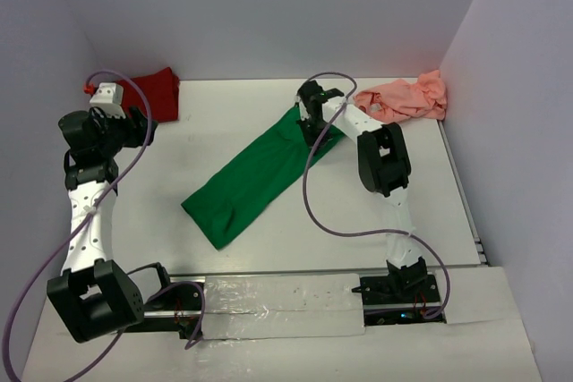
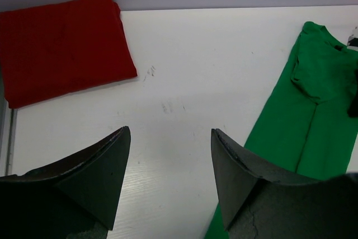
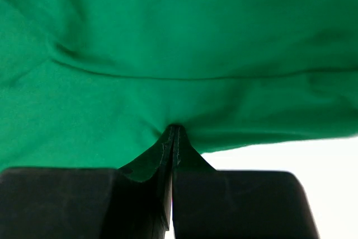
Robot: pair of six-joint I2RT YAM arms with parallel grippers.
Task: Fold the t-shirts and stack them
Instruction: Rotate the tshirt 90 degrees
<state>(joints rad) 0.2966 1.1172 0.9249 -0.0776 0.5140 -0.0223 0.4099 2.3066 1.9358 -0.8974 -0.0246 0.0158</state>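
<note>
White table (image 1: pixel 224 131), pale walls around. Green shirt (image 1: pixel 255 176) mid-table, folded into long diagonal strip. My right claw (image 3: pixel 173 131) pinched tight on its far end, cloth bunched at tips. My left claw (image 2: pixel 170 132) gaping, empty, above bare table near red shirt (image 2: pixel 61 43), folded, far left corner. Pink shirt (image 1: pixel 403 100) crumpled, far right corner.

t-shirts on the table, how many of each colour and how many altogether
green t-shirt: 1
dark red t-shirt: 1
pink t-shirt: 1
total: 3
</note>
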